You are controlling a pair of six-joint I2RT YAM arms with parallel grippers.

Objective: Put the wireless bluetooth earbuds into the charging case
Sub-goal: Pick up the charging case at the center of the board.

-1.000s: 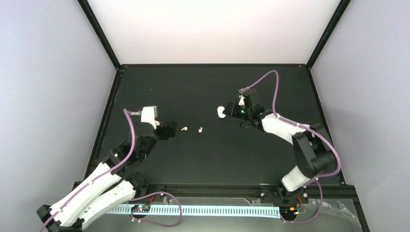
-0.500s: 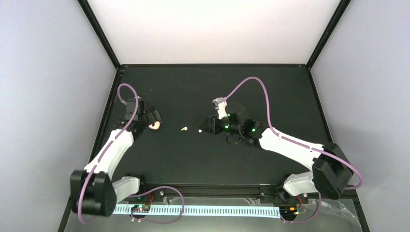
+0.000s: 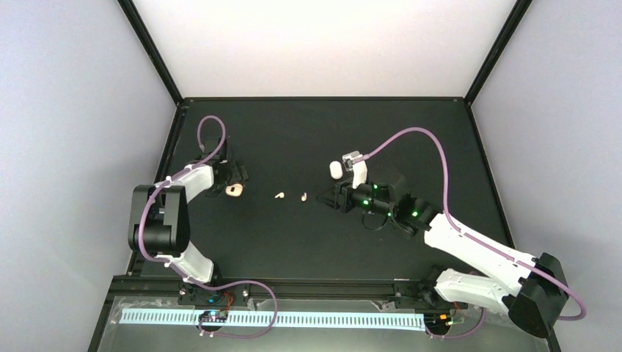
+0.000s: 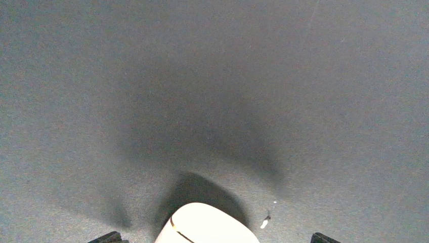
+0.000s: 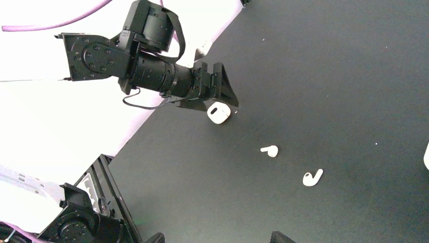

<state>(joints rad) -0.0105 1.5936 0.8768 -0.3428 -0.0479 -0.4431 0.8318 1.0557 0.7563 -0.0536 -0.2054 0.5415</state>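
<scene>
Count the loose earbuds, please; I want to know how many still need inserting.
2, both lying loose: left earbud and right earbud, side by side between the left case and right case. Others may sit hidden inside cases.

The matte black tabletop (image 3: 308, 249) carries a rounded cream plastic charging case (image 3: 234, 191) near its left edge. Toward the middle lie a tiny pale short-stemmed earbud (image 3: 279, 196) and a second matching earbud (image 3: 304, 196). A small rounded white plastic object (image 3: 335, 169) lies just beyond them, toward the far edge.

Two earbuds (image 3: 279, 196) are lying at frame centre as obstacles; free counter (image 3: 308, 132) is stretching above and below them.
</scene>
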